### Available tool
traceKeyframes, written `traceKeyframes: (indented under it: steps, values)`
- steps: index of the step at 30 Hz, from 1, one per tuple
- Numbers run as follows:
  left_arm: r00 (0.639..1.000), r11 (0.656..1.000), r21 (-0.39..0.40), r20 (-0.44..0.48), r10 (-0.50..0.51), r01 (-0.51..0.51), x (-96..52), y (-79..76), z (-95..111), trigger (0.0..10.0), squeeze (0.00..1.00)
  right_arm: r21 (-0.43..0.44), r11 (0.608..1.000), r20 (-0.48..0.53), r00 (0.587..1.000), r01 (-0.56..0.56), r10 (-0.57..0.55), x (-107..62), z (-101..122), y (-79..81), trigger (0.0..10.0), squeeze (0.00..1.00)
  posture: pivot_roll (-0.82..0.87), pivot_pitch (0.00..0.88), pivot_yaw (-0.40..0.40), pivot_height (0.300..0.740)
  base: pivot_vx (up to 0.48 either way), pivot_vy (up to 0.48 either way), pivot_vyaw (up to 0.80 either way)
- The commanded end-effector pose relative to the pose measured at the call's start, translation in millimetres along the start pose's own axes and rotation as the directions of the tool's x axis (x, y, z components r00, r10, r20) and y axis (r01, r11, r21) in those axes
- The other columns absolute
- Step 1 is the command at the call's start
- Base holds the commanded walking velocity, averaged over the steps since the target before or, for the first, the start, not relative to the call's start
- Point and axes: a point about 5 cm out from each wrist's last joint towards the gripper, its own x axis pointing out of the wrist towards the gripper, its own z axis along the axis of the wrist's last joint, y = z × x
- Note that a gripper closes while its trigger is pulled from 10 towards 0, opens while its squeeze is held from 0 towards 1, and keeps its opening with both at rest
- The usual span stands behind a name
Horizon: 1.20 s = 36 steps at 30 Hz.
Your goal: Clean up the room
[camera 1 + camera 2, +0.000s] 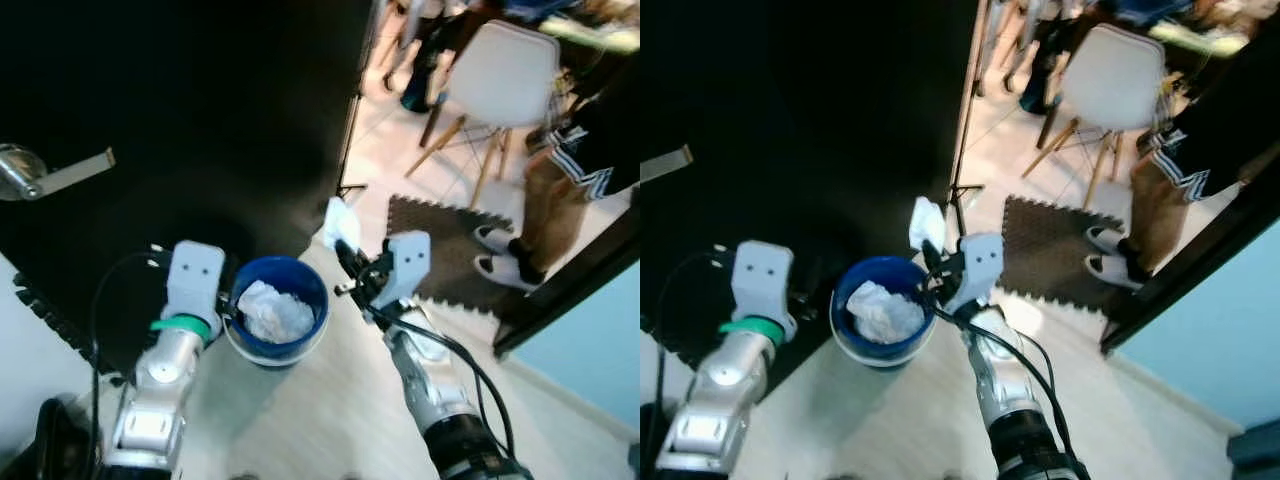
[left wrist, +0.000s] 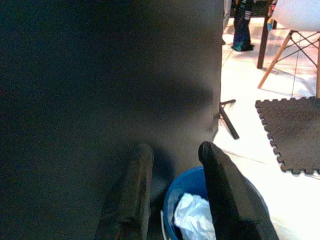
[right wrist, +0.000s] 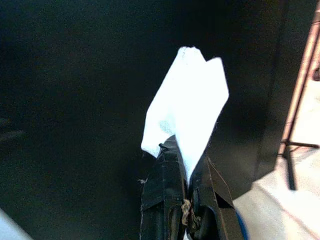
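**Tissue pinched above blue bin, bin standing at the door**

Item 1. Right gripper (image 3: 187, 200). I have its two black fingers clenched on a white tissue (image 3: 187, 110), caught by its lower corner. The sheet stands up past the fingertips, long axis running on along the fingers, free end pointing away from the wrist and fanning out wide. I judge the pinch low on the sheet is meant to keep most of the paper clear of the pads, so it should fall away freely on release.

Item 2. Blue bin (image 1: 278, 310). It sits just beside and below the right fingertips, mouth up, with crumpled white paper (image 1: 274, 312) already inside. The tissue hangs near the rim on the right gripper's side; I cannot tell whether it is over the opening or just outside it.

Item 3. Left gripper (image 2: 172, 197). Its fingers are spread apart with the near rim of the bin below them; they do not grip that rim. It is empty.

Item 4. Dark door (image 1: 200, 120), right behind the bin, lever handle (image 1: 40, 175) off to the left side.

Item 5. Beyond the door edge: foam mat (image 1: 455, 245), a white chair (image 1: 510, 75), a person's legs and shoes (image 1: 500, 255) standing at the mat.
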Motion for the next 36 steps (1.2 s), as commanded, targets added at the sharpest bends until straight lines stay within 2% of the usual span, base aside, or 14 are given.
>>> traceKeyframes:
  steps: [1, 4, 17, 22, 24, 26, 28, 29, 30, 32, 33, 34, 35, 36]
  values:
    - [0.999, 1.0, 0.002, -0.019, -0.027, 0.027, 0.5, -4.8, -4.0, 10.0, 0.0, -0.018, 0.999, -0.006, 1.0, 0.03, -0.03, -4.1, -3.1, -5.9, 10.0, 0.0, 0.06, 0.0, 0.019, 0.733, 0.469, 0.0, 0.0]
    - [0.999, 0.999, 0.01, -0.015, -0.038, 0.038, 2.8, -2.1, -3.2, 10.0, 0.0, -0.069, 0.997, 0.005, 0.999, 0.039, -0.039, -4.1, -0.3, -9.7, 10.0, 0.0, 0.05, 0.0, 0.028, 0.733, 0.469, 0.0, 0.0]
    - [0.997, 0.997, 0.007, -0.018, -0.074, 0.075, 5.1, -7.1, -3.3, 10.0, 0.0, -0.111, 0.994, -0.001, 1.0, -0.006, 0.006, 0.9, 2.8, -9.3, 10.0, 0.0, 0.05, 0.0, 0.035, 0.733, 0.469, 0.0, 0.0]
    - [0.973, 0.975, 0.014, -0.075, -0.218, 0.22, -4.8, -14.2, -12.3, 10.0, 0.0, -0.159, 0.985, -0.073, 0.996, -0.065, 0.054, 3.3, -7.3, -5.6, 10.0, 0.0, 0.06, 0.0, 0.038, 0.733, 0.112, 0.0, 0.0]
    - [0.939, 0.944, 0.03, -0.123, -0.322, 0.328, -21.5, -12.7, -22.5, 10.0, 0.0, -0.148, 0.983, -0.124, 0.988, -0.109, 0.091, 3.9, -16.3, -2.2, 10.0, 0.0, 0.07, 0.026, 0.042, 0.733, 0.0, 0.0, 0.0]
    - [0.939, 0.944, 0.03, -0.123, -0.322, 0.328, -21.5, -12.7, -22.5, 10.0, 0.0, -0.148, 0.983, -0.124, 0.988, -0.109, 0.091, 3.9, -16.3, -2.2, 10.0, 0.0, 0.07, 0.026, 0.042, 0.733, 0.0, 0.0, 0.0]
    - [0.879, 0.898, 0.008, -0.208, -0.429, 0.44, -55.8, -2.2, -35.5, 10.0, 0.0, -0.104, 0.978, -0.186, 0.969, -0.183, 0.161, 5.4, -27.4, 7.7, 10.0, 0.0, 0.1, 0.099, 0.038, 0.733, 0.0, 0.0, 0.0]
    - [0.879, 0.898, 0.008, -0.208, -0.429, 0.44, -55.8, -2.2, -35.5, 10.0, 0.0, -0.104, 0.978, -0.186, 0.969, -0.183, 0.161, 5.4, -27.4, 7.7, 10.0, 0.0, 0.1, 0.099, 0.038, 0.733, 0.0, 0.0, 0.0]
    - [0.852, 0.878, -0.007, -0.238, -0.467, 0.479, -69.0, 0.8, -38.6, 10.0, 0.0, -0.089, 0.975, -0.204, 0.962, -0.205, 0.184, 5.9, -30.9, 11.2, 10.0, 0.0, 0.1, 0.099, 0.038, 0.733, 0.0, 0.0, 0.0]
    - [0.852, 0.878, -0.007, -0.238, -0.467, 0.479, -69.0, 0.8, -38.6, 10.0, 0.0, -0.089, 0.975, -0.204, 0.962, -0.205, 0.184, 5.9, -30.9, 11.2, 10.0, 0.0, 0.1, 0.099, 0.038, 0.733, 0.0, 0.0, 0.0]
    - [0.816, 0.856, -0.051, -0.277, -0.507, 0.514, -91.8, 5.2, -42.6, 10.0, 0.0, -0.078, 0.973, -0.237, 0.952, -0.216, 0.193, 6.3, -37.7, 15.4, 10.0, 0.0, 0.16, 0.169, 0.031, 0.733, 0.0, 0.0, 0.0]
    - [0.816, 0.856, -0.051, -0.277, -0.507, 0.514, -91.8, 5.2, -42.6, 10.0, 0.0, -0.078, 0.973, -0.237, 0.952, -0.216, 0.193, 6.3, -37.7, 15.4, 10.0, 0.0, 0.16, 0.169, 0.031, 0.733, 0.0, 0.0, 0.0]
    - [0.785, 0.836, -0.103, -0.299, -0.542, 0.538, -112.6, 6.2, -42.0, 10.0, 0.0, -0.084, 0.975, -0.281, 0.944, -0.204, 0.173, 6.6, -46.3, 19.2, 10.0, 0.0, 0.19, 0.208, 0.026, 0.733, 0.0, 0.0, 0.0]
    - [0.785, 0.836, -0.103, -0.299, -0.542, 0.538, -112.6, 6.2, -42.0, 10.0, 0.0, -0.084, 0.975, -0.281, 0.944, -0.204, 0.173, 6.6, -46.3, 19.2, 10.0, 0.0, 0.19, 0.208, 0.026, 0.733, 0.0, 0.0, 0.0]
